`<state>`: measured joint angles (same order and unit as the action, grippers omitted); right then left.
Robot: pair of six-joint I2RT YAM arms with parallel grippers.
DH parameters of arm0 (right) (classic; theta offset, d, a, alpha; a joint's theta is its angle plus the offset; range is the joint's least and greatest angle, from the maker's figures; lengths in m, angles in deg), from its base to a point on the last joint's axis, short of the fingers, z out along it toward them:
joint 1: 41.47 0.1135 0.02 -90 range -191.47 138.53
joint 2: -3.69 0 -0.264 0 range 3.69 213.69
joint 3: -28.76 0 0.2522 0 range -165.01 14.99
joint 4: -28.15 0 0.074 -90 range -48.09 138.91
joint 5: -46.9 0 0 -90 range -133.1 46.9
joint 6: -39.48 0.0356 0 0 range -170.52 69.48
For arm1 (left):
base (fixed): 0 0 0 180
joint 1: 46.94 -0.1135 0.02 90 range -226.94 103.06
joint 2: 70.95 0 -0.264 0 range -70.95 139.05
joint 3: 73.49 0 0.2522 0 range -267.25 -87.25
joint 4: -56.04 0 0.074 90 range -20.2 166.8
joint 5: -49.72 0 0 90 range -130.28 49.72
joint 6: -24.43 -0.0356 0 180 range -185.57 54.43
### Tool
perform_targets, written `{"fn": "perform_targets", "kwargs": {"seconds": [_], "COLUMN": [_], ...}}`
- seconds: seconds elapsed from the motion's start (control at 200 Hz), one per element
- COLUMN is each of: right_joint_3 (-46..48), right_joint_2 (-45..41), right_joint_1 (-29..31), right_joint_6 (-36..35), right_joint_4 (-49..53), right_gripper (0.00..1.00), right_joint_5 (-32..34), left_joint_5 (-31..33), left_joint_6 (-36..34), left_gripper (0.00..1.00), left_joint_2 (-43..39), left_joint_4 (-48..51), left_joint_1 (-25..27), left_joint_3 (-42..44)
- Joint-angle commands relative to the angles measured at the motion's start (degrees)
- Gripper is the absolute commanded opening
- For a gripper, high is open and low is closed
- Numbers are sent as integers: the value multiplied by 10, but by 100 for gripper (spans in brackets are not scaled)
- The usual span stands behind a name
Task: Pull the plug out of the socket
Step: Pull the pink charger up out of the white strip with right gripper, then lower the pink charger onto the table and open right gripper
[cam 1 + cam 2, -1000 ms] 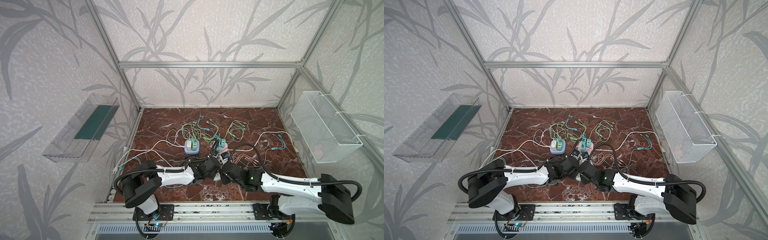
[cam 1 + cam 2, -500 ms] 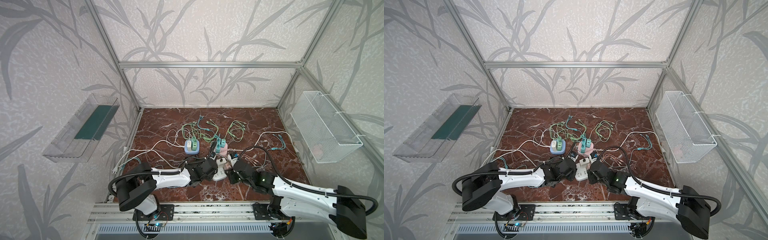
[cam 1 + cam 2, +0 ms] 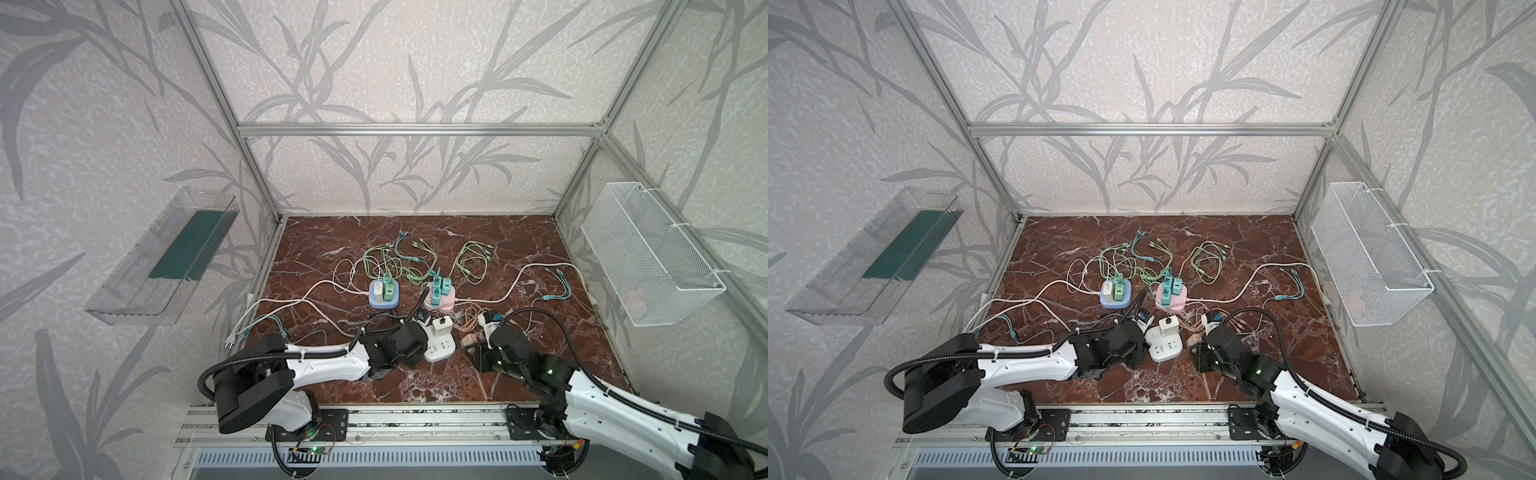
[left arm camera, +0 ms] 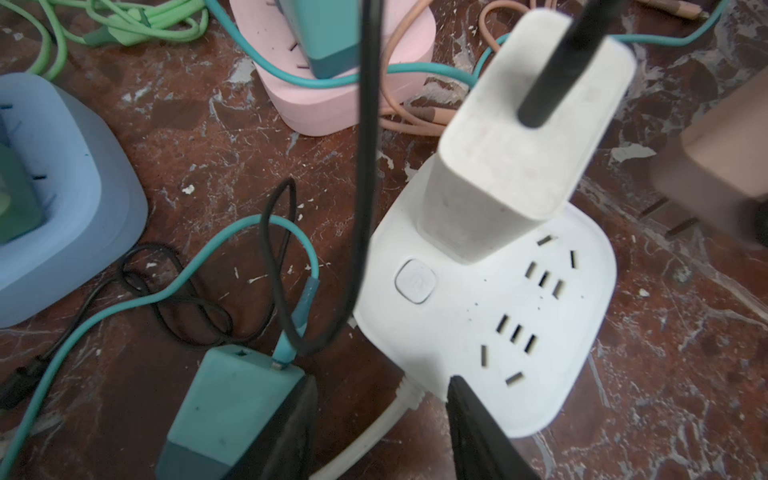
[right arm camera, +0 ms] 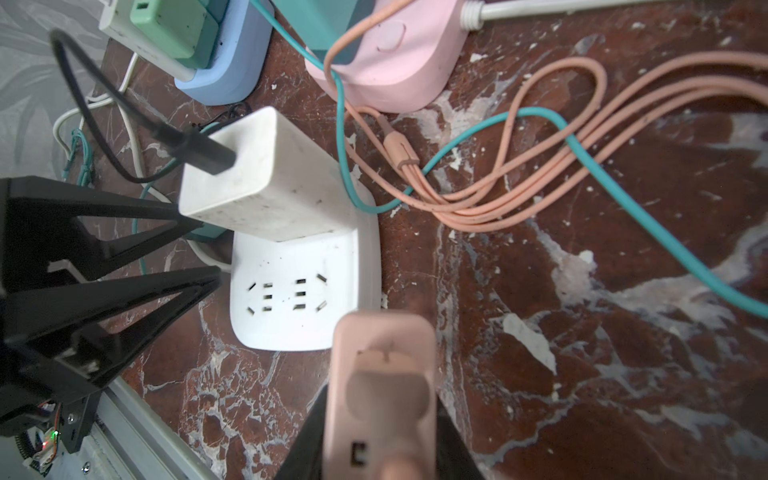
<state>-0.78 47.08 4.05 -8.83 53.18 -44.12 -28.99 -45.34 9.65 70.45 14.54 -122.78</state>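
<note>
The white socket [image 3: 439,353] [image 3: 1166,347] [image 4: 498,332] [image 5: 307,307] lies near the front of the marble floor, with a white charger [image 4: 519,137] [image 5: 266,178] still plugged into it. My right gripper [image 5: 380,415] [image 3: 473,347] is shut on the salmon-pink plug [image 5: 382,374] [image 4: 715,158]. It holds the plug just right of the socket, with the prongs free in the air. My left gripper [image 4: 382,424] [image 3: 1144,345] is open at the socket's left corner. Only the socket's white cord [image 4: 365,440] runs between its fingers.
A teal charger [image 4: 232,407] lies against my left gripper's outer finger. Behind stand a blue socket cube [image 3: 384,294] and a pink one [image 3: 440,297] with chargers, amid tangled green, teal and salmon cables [image 5: 498,199]. A wire basket [image 3: 648,257] hangs on the right wall, a clear tray [image 3: 166,257] on the left.
Both grippers were pressed together over the socket. The right one has drawn back to the right with the pink plug out of the socket, and the left jaws have opened off the socket.
</note>
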Motion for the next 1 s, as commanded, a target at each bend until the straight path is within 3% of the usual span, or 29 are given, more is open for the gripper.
{"fn": "perform_targets", "kwargs": {"seconds": [0.0,0.4,0.675,0.865,0.995], "right_joint_3": [13,20,17,27,23], "right_joint_2": [-6,29,65,68,65], "right_joint_1": [-19,-32,-54,-68,-73], "right_joint_6": [20,32,34,45,52], "right_joint_4": [8,-30,-45,-60,-35], "right_gripper": [24,27,30,30,37], "right_joint_5": [-51,-98,-127,-140,-126], "left_joint_5": [-9,-2,15,25,36], "left_joint_6": [-18,-28,-26,-33,-31], "left_gripper": [53,60,67,71,72], "left_joint_2": [-28,-77,-131,-149,-151], "left_joint_4": [-16,-49,-129,-119,-130], "left_joint_1": [3,3,3,2,3], "left_joint_3": [11,39,97,105,110]}}
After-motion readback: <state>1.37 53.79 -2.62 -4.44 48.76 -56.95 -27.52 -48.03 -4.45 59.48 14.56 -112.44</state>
